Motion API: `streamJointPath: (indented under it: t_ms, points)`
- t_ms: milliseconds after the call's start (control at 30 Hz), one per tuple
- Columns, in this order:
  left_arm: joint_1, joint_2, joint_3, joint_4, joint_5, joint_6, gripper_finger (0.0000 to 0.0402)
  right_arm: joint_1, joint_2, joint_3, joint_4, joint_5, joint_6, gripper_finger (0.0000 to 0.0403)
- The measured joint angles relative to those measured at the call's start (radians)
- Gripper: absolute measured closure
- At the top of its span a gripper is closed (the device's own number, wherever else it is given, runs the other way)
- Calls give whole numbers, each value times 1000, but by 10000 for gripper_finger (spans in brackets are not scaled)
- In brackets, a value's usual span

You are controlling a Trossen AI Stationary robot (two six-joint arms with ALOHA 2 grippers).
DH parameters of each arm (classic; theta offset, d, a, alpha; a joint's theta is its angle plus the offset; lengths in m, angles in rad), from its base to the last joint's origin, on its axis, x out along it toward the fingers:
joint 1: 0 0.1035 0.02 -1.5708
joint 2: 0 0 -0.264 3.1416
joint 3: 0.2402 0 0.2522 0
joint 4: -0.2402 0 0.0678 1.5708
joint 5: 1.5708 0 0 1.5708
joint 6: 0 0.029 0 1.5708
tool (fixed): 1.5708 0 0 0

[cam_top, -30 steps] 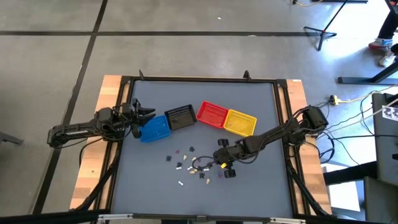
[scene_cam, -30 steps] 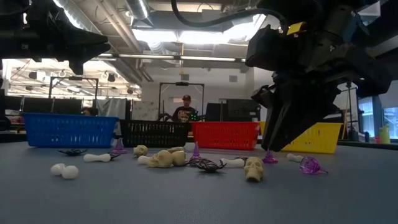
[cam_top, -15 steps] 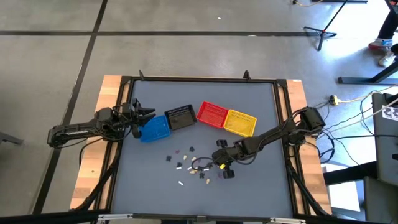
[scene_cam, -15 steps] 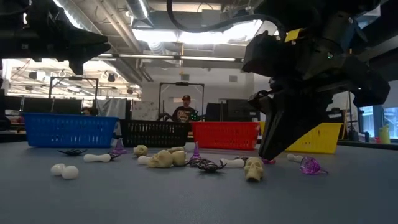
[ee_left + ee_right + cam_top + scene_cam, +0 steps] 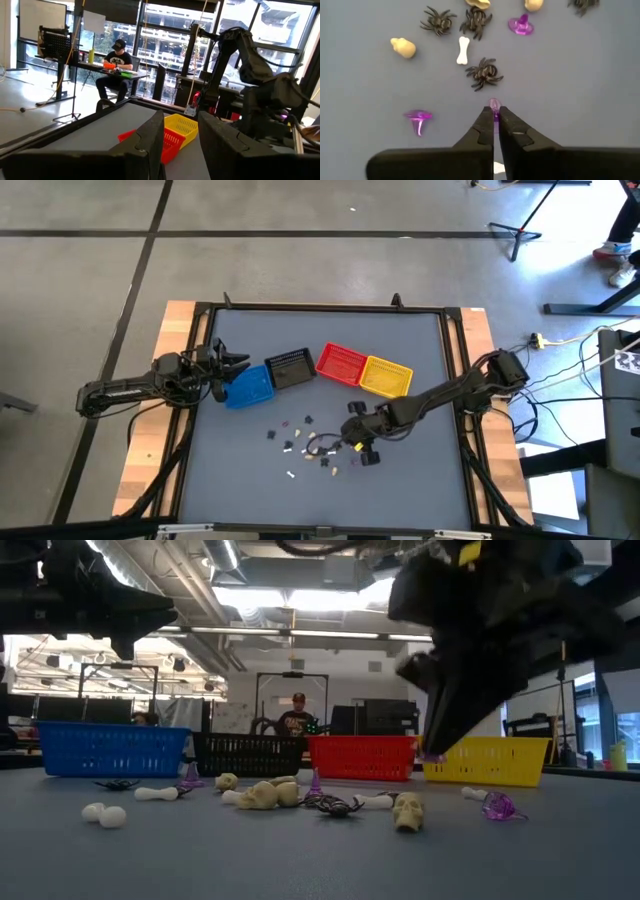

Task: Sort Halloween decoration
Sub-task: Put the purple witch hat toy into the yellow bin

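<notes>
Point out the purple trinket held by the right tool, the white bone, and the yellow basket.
Purple trinket (image 5: pixel 494 105): right wrist view, its rounded end showing past the tool's tips.
White bone (image 5: pixel 463 50): right wrist view, middle of its shaft.
Yellow basket (image 5: pixel 490 760): low view, its front wall.

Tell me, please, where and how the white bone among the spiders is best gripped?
Probably across the narrow shaft of the white bone, coming straight down from above. It lies flat on the table, its knobbed ends wider than its middle, with bare surface on both long sides and the black spiders just clear of it.
</notes>
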Motion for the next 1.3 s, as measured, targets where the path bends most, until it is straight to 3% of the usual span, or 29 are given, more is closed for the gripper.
streamJointPath:
  t_ms: [333, 533, 833, 1067, 1300]
  points:
    - [0, 0, 0, -1, 2, 0, 288, -2, -5, 297, -500, 168, -123, 398]
    - [0, 0, 0, 0, 4, 0, 288, -43, -29, 368, -728, 197, -144, 399]
    - [0, 0, 0, -3, 4, 0, 288, -157, -234, 171, -721, 204, -141, 399]
    - [0, 0, 0, -2, 1, 0, 288, -287, -392, -78, -560, 207, -143, 399]
    - [0, 0, 0, -1, 0, 0, 288, -415, -415, -232, -370, 211, -141, 392]
